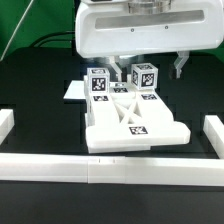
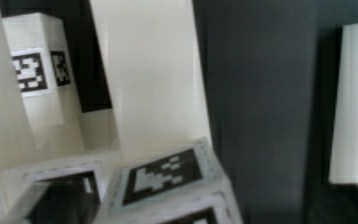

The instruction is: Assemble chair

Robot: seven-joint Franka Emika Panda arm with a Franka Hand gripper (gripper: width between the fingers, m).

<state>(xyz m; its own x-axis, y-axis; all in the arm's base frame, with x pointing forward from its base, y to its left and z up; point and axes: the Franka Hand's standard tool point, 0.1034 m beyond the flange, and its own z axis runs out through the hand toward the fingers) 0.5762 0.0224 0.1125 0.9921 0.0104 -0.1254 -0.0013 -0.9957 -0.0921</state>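
Note:
The chair's white pieces sit together in the middle of the black table. A flat panel (image 1: pixel 135 128) with cut-outs and a tag lies in front. Behind it stand two tagged blocks, one on the exterior view's left (image 1: pixel 98 83) and one on its right (image 1: pixel 145 75). My gripper (image 1: pixel 151 69) hangs over the right block. Its fingers (image 1: pixel 181 67) stand wide on either side of the block with a gap to it, open and holding nothing. The wrist view looks close onto a tagged block (image 2: pixel 167 175) and a tall tagged white piece (image 2: pixel 37 80). My fingers show there at the bottom edge.
A long white border rail (image 1: pixel 110 165) runs along the front, with short rail ends at the exterior view's left (image 1: pixel 5 125) and right (image 1: pixel 213 130). The marker board (image 1: pixel 72 90) lies flat beside the left block.

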